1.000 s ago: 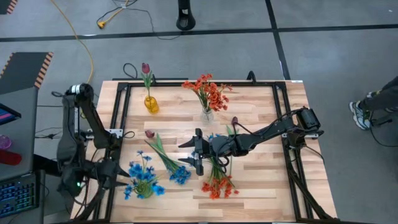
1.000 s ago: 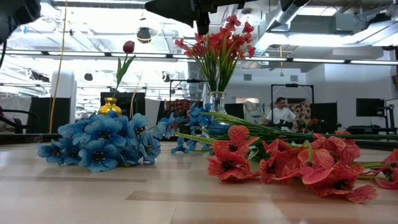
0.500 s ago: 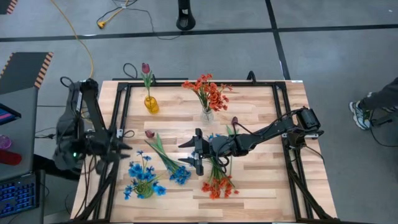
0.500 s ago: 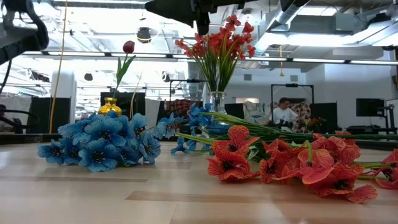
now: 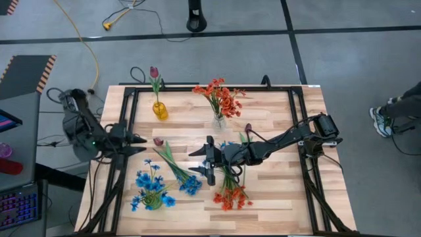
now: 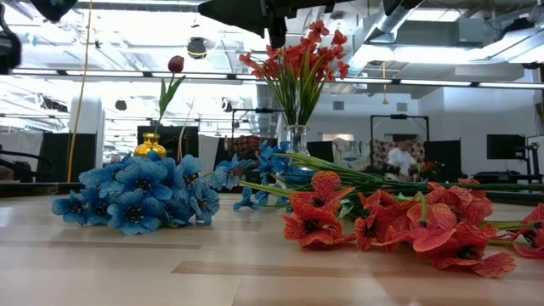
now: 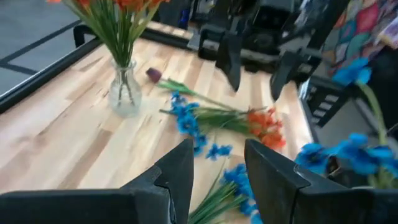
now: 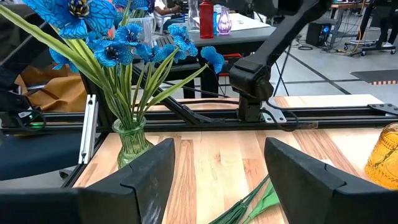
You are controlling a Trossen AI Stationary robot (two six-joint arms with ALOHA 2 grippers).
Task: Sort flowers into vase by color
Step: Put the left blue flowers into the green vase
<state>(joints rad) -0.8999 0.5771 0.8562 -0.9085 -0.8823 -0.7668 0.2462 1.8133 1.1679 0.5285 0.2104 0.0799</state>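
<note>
3 vases (image 5: 219, 122) | loose sprigs (image 5: 229, 193) on table | L gripper (image 5: 141, 144) & R gripper (image 5: 209, 160) both spread, empty

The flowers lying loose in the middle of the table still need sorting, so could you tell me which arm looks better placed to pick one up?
Probably the right: the right gripper hangs open beside the loose flowers, while the left gripper is near the table's left edge.

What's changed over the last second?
The left gripper has pulled up and away from the blue bouquet toward the yellow vase, empty and open. The right gripper stayed open over the loose flowers; vases and flowers haven't moved.
</note>
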